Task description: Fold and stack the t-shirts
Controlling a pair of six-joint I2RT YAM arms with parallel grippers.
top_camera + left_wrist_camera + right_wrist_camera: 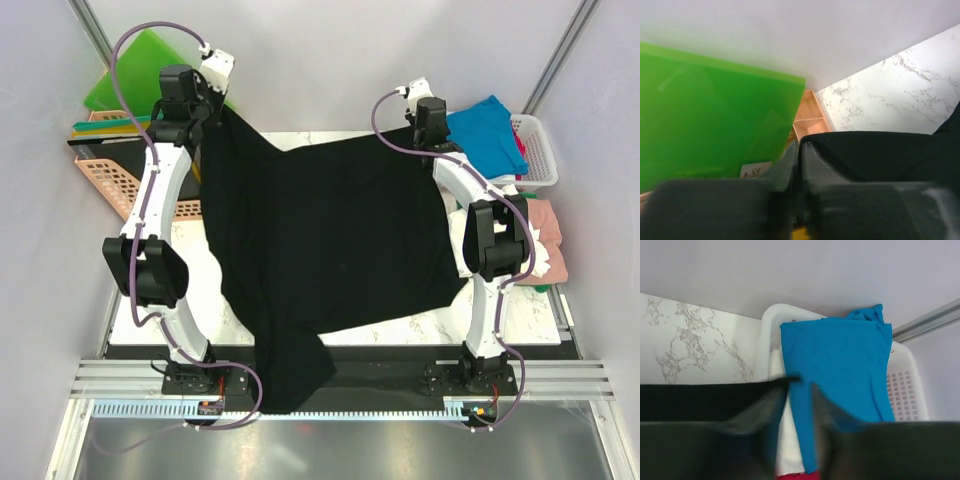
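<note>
the black t-shirt [330, 230] lay spread across the middle of the marble worktop [900, 95], one end trailing past its lower edge. at upper left, the left hand [799, 145] was pinched tight on a corner of it, beside a green board [705, 115]. at upper right, the right hand [800, 384] stood narrowly parted, the cloth's edge touching one finger. behind it, a blue t-shirt [840, 365] draped a white basket [765, 340].

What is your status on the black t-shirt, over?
Left end effector shut on black t-shirt corner. Right end effector open at its far edge. Shirt spread, unfolded. Blue t-shirt in white basket beyond, not blocking.
</note>
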